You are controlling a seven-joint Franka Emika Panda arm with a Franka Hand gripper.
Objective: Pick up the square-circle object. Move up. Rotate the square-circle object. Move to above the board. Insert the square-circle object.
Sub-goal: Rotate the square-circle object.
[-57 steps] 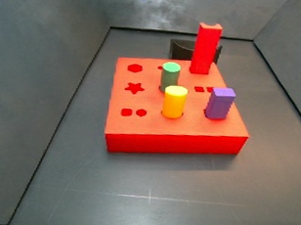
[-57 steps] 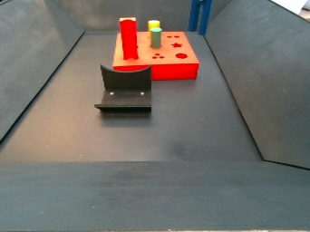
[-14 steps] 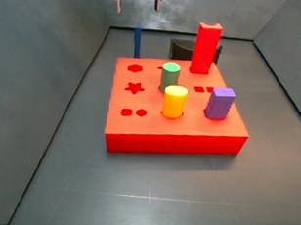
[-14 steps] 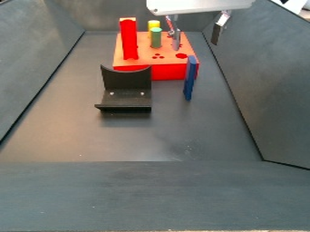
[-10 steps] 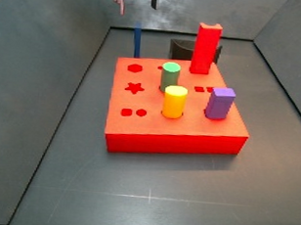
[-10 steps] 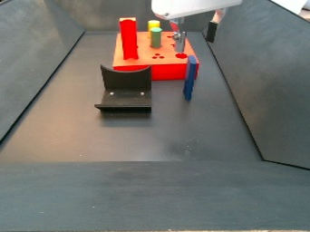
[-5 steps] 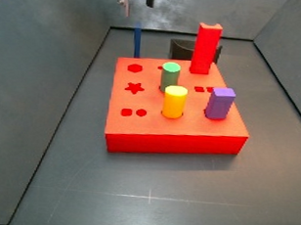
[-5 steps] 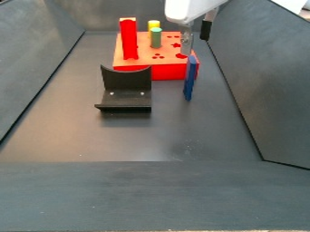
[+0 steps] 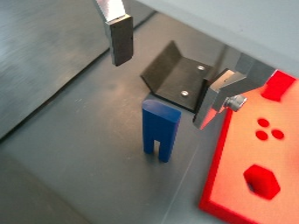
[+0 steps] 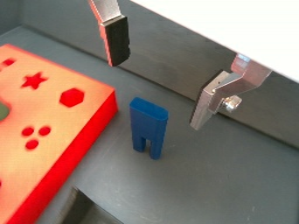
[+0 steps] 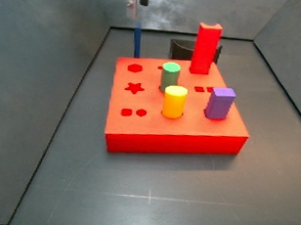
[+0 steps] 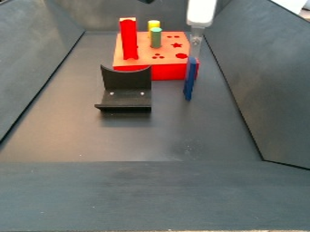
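claw (image 10: 167, 77) spread wide, empty, above upright square-circle object (image 10: 146, 128) beside board (image 10: 47, 131).

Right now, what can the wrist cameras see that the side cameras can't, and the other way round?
Only the wrist views show the gripper whole: open, above the square-circle object, its silver fingers apart and not touching it. They also show the object's two prongs resting on the floor.

Only the side views show the pegs on the board whole: the yellow cylinder, the green cylinder, the purple peg and the tall red block.

Both show the blue object upright beside the board, and the fixture.
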